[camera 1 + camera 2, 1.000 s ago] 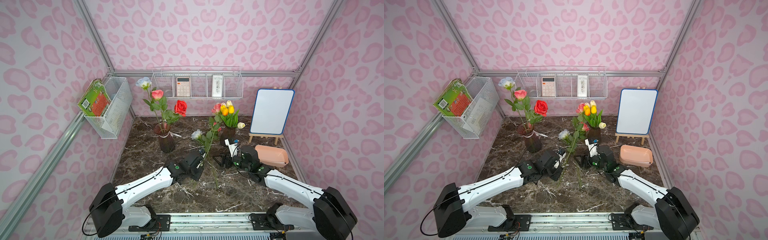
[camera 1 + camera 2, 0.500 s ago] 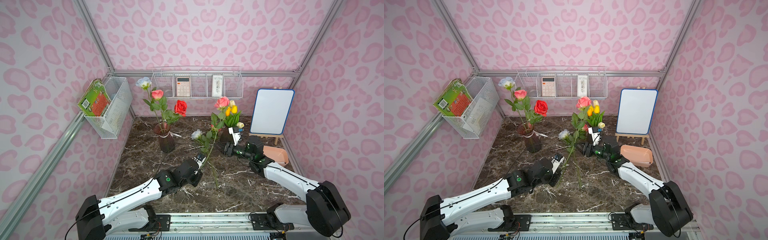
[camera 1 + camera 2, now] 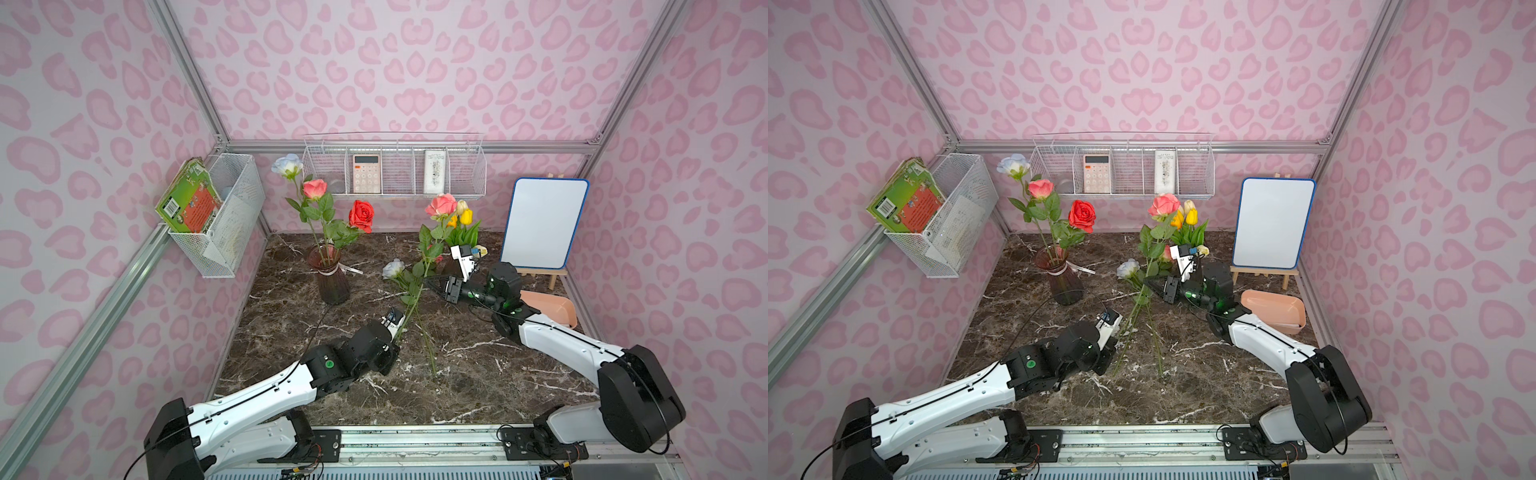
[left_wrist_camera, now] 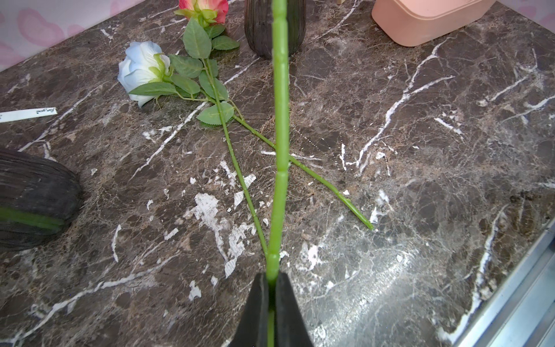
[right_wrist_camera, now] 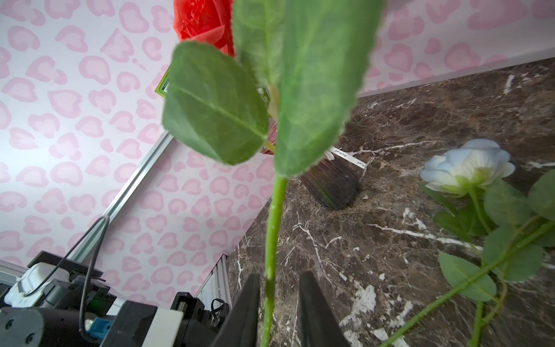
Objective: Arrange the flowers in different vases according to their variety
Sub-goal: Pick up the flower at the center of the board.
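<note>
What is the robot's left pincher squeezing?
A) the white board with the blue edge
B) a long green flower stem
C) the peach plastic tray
B: in the left wrist view, the left gripper is shut on the long green flower stem.

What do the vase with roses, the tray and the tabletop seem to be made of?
Vase: likely tinted glass, ribbed, see-through near the neck.
Tray: probably plastic, smooth matte peach, rounded corners.
Tabletop: dark marble look, white veins, slight sheen; possibly printed.
</note>
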{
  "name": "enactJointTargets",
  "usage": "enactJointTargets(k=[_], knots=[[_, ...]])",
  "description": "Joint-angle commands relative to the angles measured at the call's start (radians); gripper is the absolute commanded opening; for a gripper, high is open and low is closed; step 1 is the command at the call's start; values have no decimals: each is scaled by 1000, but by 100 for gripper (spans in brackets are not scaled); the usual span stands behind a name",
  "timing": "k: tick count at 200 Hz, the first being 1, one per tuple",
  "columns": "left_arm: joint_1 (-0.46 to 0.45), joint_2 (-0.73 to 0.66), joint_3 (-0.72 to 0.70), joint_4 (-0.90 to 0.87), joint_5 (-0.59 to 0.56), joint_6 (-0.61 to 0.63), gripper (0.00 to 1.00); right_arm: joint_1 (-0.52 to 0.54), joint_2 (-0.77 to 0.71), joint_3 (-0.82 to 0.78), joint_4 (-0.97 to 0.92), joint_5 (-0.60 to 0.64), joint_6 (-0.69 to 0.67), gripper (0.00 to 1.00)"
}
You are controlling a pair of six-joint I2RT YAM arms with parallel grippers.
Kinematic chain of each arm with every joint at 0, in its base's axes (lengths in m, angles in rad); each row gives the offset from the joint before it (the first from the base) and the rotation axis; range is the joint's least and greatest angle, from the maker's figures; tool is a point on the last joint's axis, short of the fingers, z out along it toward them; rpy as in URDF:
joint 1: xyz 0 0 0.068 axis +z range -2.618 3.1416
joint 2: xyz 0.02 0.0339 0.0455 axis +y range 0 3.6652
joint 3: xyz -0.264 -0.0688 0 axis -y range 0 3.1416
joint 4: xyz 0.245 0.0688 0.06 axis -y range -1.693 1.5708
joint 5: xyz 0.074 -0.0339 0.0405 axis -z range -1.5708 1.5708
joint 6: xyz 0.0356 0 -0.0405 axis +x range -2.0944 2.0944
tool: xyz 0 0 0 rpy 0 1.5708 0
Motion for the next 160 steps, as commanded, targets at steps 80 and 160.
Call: enactJointTargets(k=[80,160], knots=[[0,-21,1,2,-65,-18,29,29,-23,50,9,49,-30,0],[45,-239,-88,-177,-468,-251,99,108,-23,396,-236,285,-246,0]])
